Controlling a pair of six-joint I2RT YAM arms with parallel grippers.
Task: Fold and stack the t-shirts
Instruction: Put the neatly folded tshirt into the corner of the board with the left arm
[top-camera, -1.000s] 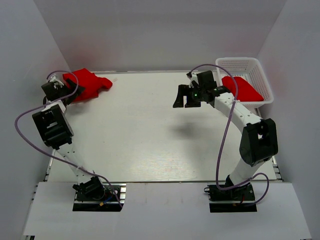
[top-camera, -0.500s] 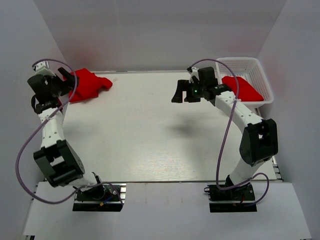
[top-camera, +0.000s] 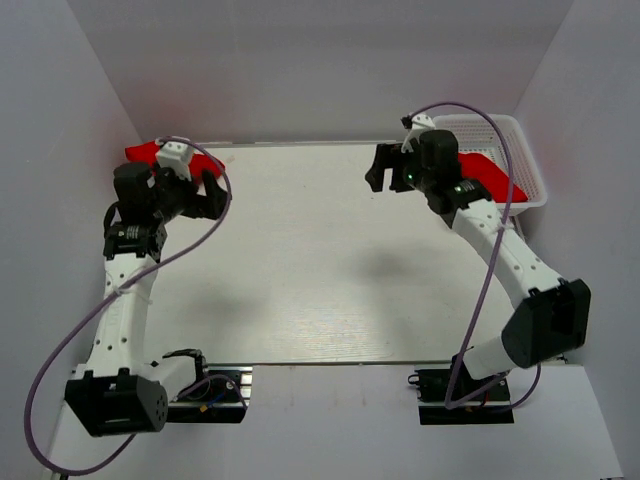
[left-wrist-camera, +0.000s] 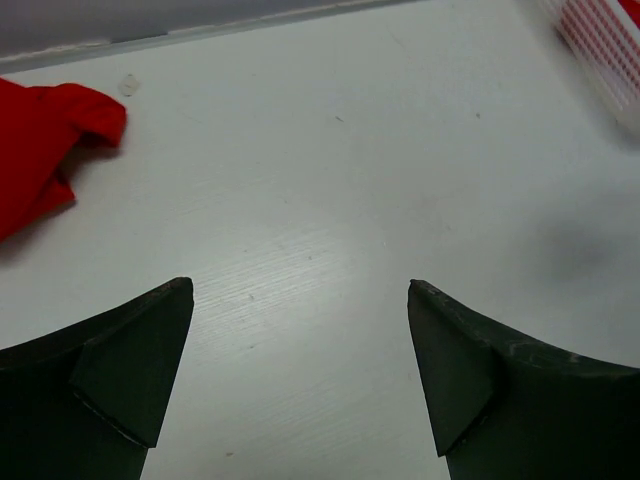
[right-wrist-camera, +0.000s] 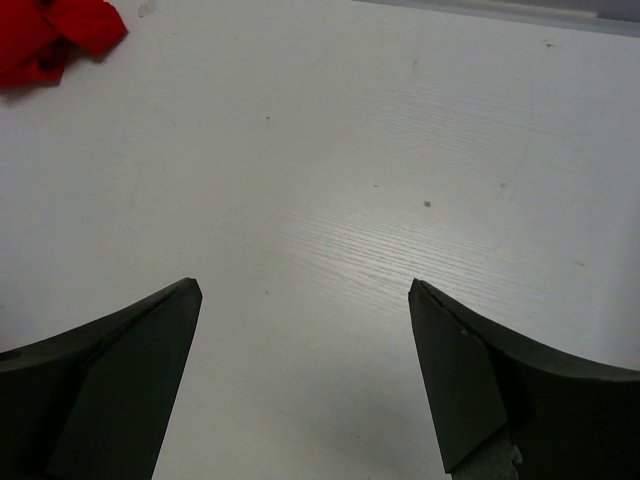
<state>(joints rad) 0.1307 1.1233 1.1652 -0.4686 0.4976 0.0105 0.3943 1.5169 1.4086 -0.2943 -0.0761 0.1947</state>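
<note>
White table (top-camera: 300, 270) now has the left gripper (left-wrist-camera: 298, 287) drawn back from the red t-shirt (top-camera: 143, 152) at 10 o'clock, jaws apart and empty, while the right gripper (right-wrist-camera: 305, 285), equally wide and empty, has swung toward the basket (top-camera: 520, 128) at 2 o'clock, where another t-shirt (top-camera: 495, 180) probably comes next.

One crumpled red shirt (top-camera: 145, 152) lies just beyond the left claw (top-camera: 190, 198), and another shirt (top-camera: 488, 166) lies bunched to the right of the right claw (top-camera: 385, 172).

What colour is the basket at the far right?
The basket is white; the top external view shows it best.
</note>
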